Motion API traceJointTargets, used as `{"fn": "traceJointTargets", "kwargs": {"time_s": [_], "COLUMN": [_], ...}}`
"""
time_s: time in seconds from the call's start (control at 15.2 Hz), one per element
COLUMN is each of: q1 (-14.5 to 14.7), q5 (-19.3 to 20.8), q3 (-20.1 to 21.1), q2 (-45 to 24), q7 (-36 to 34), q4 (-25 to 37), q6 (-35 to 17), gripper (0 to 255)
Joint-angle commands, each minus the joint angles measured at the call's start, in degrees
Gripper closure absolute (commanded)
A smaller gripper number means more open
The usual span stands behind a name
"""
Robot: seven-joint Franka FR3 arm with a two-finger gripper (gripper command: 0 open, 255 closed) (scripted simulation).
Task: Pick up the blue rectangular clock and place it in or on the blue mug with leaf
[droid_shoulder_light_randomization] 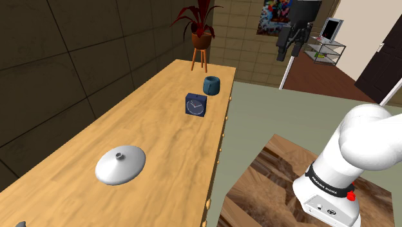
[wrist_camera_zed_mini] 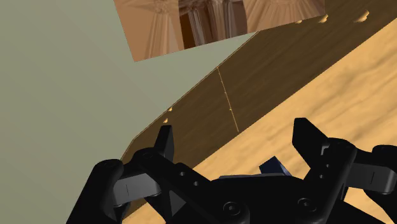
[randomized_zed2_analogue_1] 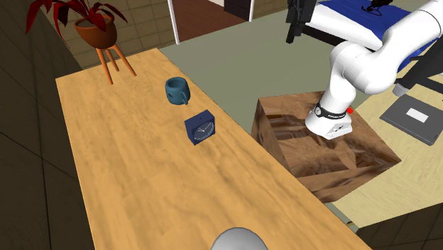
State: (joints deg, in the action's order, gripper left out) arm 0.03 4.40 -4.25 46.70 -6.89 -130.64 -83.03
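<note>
Bench (droid_shoulder_light_randomization: pixel 154 138): long wooden top, lying below the gripper and off to one side. The gripper hangs out past the bench's front edge, over green floor.

Arm (randomized_zed2_analogue_1: pixel 369 53): white, raised high off the stand (randomized_zed2_analogue_1: pixel 334 153).

Gripper (wrist_camera_zed_mini: pixel 238 147): fingers wide apart, nothing between them. It sits well above bench level.

Clock (droid_shoulder_light_randomization: pixel 196 104): dark blue box, upright on the bench near the front edge. It is far below the gripper and inboard of it. It looks near-square with no clear long axis. The dial faces along the bench, away from the mug.

Mug (droid_shoulder_light_randomization: pixel 212 84): blue, upright, mouth up, just beyond the clock, near but apart. Leaf not discernible.

Judgement: approach not begun. The next move needs a long descent plus a shift across the bench edge onto the clock, with the fingers straddling two opposite flat sides.
</note>
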Motion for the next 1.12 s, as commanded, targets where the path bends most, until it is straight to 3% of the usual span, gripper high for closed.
{"fn": "traceJointTargets", "kwargs": {"time_s": [0.0, 0.53, 1.06], "q1": [0.0, 3.0, 5.8], "q5": [0.0, -0.2, -1.4], "q3": [0.0, -1.3, -1.9], "q2": [0.0, -12.1, -27.0], "q7": [0.0, 4.6, 9.6], "q4": [0.0, -1.9, 1.0], "q6": [0.0, -14.5, -26.9], "gripper": [0, 0, 0]}}
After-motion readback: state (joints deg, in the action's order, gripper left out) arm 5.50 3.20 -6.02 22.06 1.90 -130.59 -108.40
